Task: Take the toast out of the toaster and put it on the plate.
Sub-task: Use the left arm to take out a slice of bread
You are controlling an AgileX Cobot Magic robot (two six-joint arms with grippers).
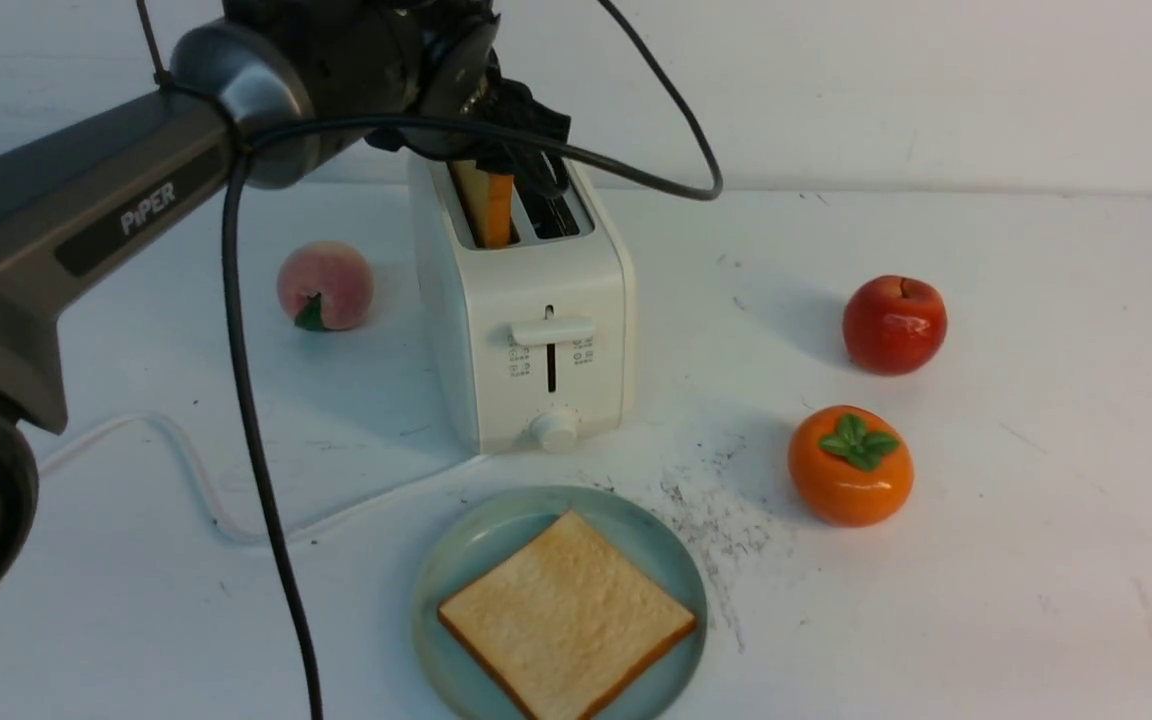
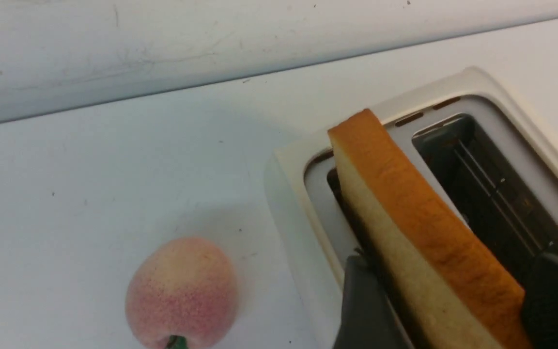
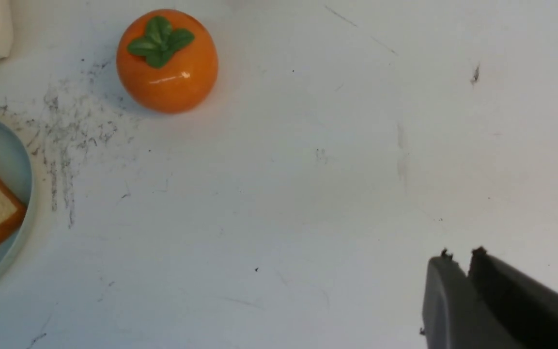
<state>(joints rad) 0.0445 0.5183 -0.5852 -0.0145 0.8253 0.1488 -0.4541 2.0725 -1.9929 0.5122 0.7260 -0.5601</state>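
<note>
White bench (image 1: 1036,600): first toast (image 1: 566,615) lies on plate (image 1: 476,540). Second toast (image 1: 496,205) stands in toaster (image 1: 496,340), left slot, left tool (image 2: 451,291) open around it; lifting and placing remain. Right tool (image 3: 460,257) closed, empty.

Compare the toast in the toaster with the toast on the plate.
Pose: the toaster toast stands on edge in the left slot of the toaster; the plate toast lies flat on the plate. Contact: the left gripper flanks the toaster toast; no gripper touches the plate toast. Shared: pale face, orange-brown crust.
</note>
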